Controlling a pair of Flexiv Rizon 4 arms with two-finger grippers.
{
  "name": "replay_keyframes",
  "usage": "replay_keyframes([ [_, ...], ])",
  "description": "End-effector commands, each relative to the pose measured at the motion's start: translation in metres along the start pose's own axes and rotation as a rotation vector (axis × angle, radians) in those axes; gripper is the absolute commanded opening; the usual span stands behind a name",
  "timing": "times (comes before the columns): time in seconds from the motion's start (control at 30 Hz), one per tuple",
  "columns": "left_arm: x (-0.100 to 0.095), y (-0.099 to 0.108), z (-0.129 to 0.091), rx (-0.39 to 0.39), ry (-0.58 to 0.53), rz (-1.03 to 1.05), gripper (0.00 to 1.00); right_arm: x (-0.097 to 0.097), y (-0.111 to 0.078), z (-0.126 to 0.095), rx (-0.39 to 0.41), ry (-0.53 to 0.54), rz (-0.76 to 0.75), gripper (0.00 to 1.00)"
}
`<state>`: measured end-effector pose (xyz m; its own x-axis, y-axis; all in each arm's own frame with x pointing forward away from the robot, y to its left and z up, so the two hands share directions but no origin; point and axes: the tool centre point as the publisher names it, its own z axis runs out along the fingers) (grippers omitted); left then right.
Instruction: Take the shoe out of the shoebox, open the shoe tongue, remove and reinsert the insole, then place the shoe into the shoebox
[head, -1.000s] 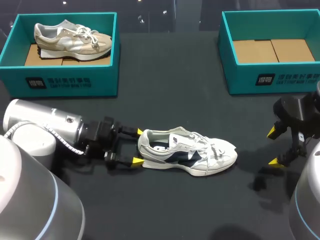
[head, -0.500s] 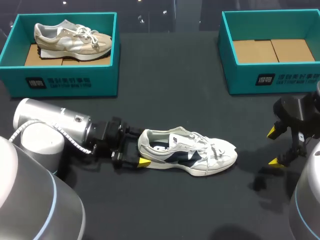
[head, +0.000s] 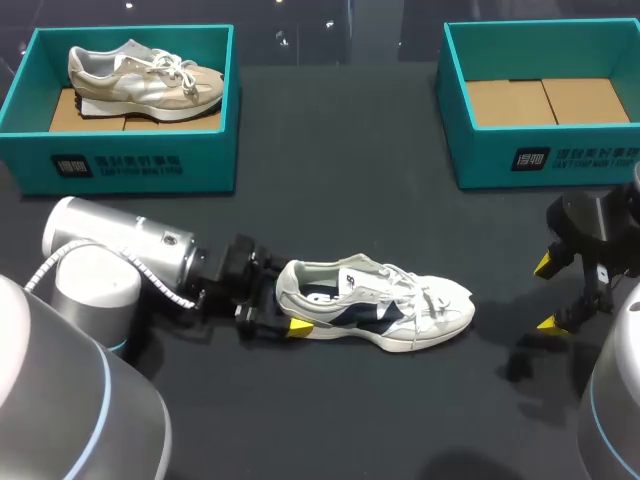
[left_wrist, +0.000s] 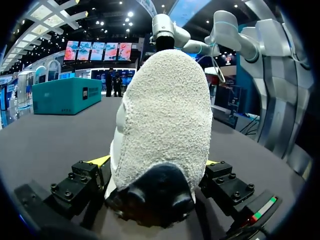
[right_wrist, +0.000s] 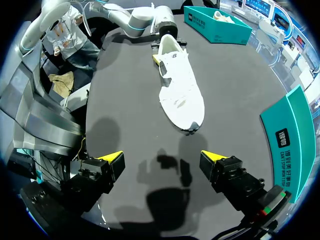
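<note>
Black table (head: 330, 180) with two teal shoeboxes along the far side, well apart. Inside the left shoebox (head: 130, 165), one beige shoe (head: 145, 82) lying on brown cardboard, toe toward the other box. Inside the right shoebox (head: 560, 160), just the brown cardboard floor, two flaps side by side. Same black square mark and line of black print on the front wall of each box (too small to make out). Two shoes in all, one in a box and one out.

Out on the table, near the front and about midway between the sides, the white and navy shoe (head: 375, 305), laces facing up, toe toward the right arm, heel toward the left arm. Mark on its side, not clear enough to tell.

Low at the heel, the left gripper (head: 290, 297), fingers spread wide, one on each side of the fuzzy heel, near yellow tip right by the sole.

Off at the right side, well apart from the shoe, the right gripper (head: 545, 294), fingers spread, holding nothing, dark table and its own shadow under it
</note>
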<state>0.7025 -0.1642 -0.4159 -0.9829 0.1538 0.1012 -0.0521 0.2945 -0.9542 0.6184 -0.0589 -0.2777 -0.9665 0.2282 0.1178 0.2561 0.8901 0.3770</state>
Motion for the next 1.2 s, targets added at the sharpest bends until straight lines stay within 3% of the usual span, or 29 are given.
replay_keyframes([
  [0.03, 0.0004, 0.0010, 0.0092, 0.007, -0.007, -0.005, 1.00, 0.0011, -0.0001, 0.0003, 0.001, -0.002, 0.000, 1.00],
  [0.4, -0.0019, 0.0018, 0.0169, 0.020, -0.038, -0.017, 1.00, 0.0011, -0.0001, 0.0003, 0.001, -0.002, 0.000, 1.00],
  [0.47, -0.0022, 0.0013, 0.0174, 0.024, -0.043, -0.015, 0.10, 0.0011, -0.0001, 0.0003, 0.001, -0.002, 0.000, 1.00],
  [0.5, -0.0022, 0.0012, 0.0175, 0.025, -0.045, -0.013, 0.23, 0.0011, -0.0001, 0.0003, 0.001, -0.002, 0.000, 1.00],
  [0.53, -0.0023, 0.0011, 0.0176, 0.027, -0.043, -0.009, 0.00, 0.0011, -0.0001, 0.0003, 0.001, -0.002, 0.000, 1.00],
  [1.2, -0.0017, -0.0012, 0.0153, 0.030, -0.025, -0.006, 0.00, 0.0011, -0.0001, 0.0003, 0.001, -0.002, 0.000, 1.00],
])
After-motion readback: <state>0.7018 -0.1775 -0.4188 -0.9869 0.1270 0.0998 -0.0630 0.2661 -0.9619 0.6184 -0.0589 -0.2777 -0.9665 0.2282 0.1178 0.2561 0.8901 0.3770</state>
